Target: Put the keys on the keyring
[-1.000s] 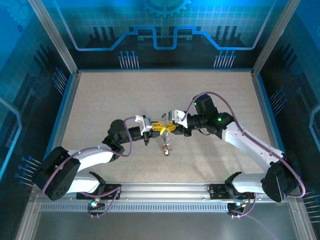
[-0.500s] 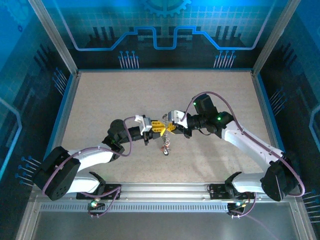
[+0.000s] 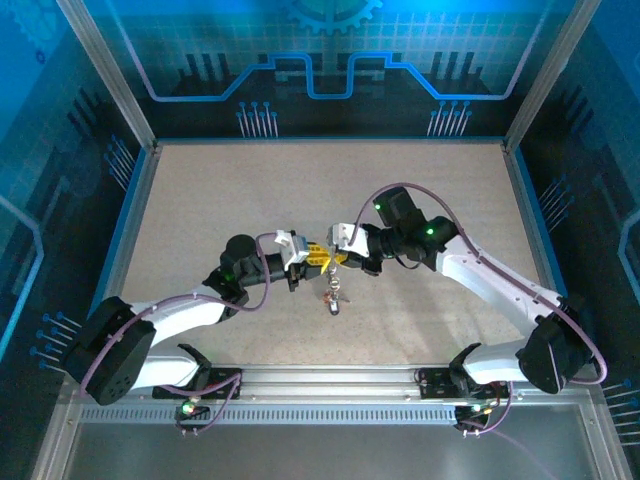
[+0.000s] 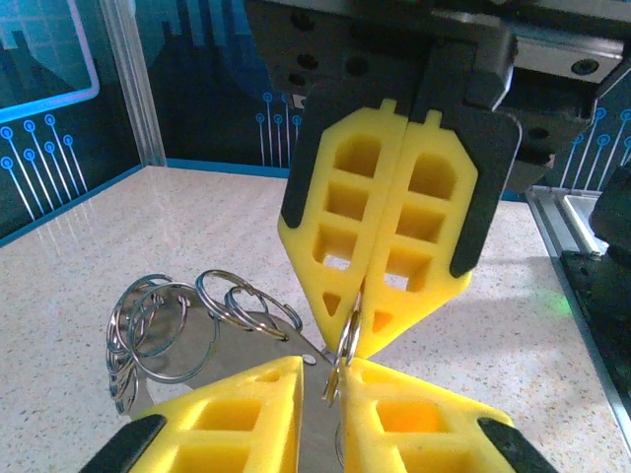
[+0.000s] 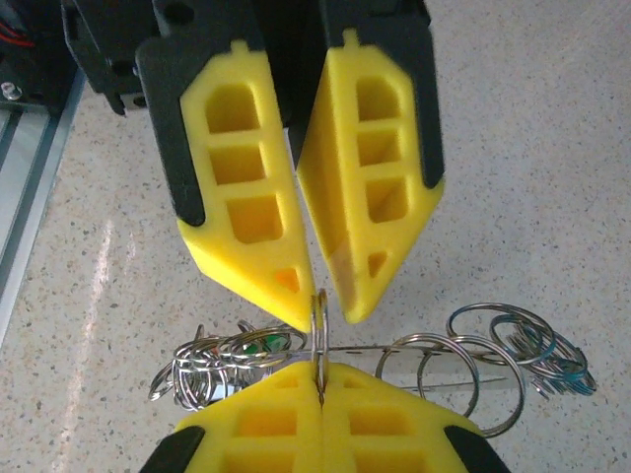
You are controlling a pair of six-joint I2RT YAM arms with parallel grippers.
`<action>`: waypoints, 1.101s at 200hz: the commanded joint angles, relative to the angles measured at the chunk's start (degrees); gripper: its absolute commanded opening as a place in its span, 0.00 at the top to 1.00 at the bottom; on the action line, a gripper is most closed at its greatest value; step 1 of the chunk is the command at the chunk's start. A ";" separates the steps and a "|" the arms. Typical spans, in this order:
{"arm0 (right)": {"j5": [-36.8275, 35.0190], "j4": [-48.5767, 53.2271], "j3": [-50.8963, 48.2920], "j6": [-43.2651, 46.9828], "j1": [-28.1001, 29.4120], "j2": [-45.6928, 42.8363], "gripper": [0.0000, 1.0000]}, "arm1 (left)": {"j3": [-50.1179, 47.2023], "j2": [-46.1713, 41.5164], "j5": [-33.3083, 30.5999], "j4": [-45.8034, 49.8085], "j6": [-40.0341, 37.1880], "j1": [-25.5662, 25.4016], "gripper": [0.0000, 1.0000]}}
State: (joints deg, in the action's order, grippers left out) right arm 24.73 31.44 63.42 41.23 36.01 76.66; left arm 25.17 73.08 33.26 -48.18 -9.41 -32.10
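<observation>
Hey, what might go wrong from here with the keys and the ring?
The right hand pinches the ring edge-on at its very fingertips; it may slip or twist out. The left hand has its jaws slightly parted around that ring, so closing could knock it loose. The bunch of small rings hanging beside could tangle.

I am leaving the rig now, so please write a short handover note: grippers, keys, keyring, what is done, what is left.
Right gripper: shut on the keyring, which it holds edge-on.
Left gripper: jaws slightly apart, straddling the same ring from the opposite side.
Keys: hanging in a bunch with small split rings below the grippers.
Done: both grippers are at the ring.
Left: how many keys are threaded cannot be told; check, then finish threading.
</observation>
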 commanded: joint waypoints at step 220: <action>7.63 -6.60 -4.33 -5.19 -3.22 -5.01 0.82 | -1.51 -2.08 3.04 -14.59 8.58 1.51 1.00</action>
State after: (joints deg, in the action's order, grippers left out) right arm 29.41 27.29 59.77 37.58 33.30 72.40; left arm 24.45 70.43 33.54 -52.53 -4.29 -31.09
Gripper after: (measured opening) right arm 0.188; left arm 0.062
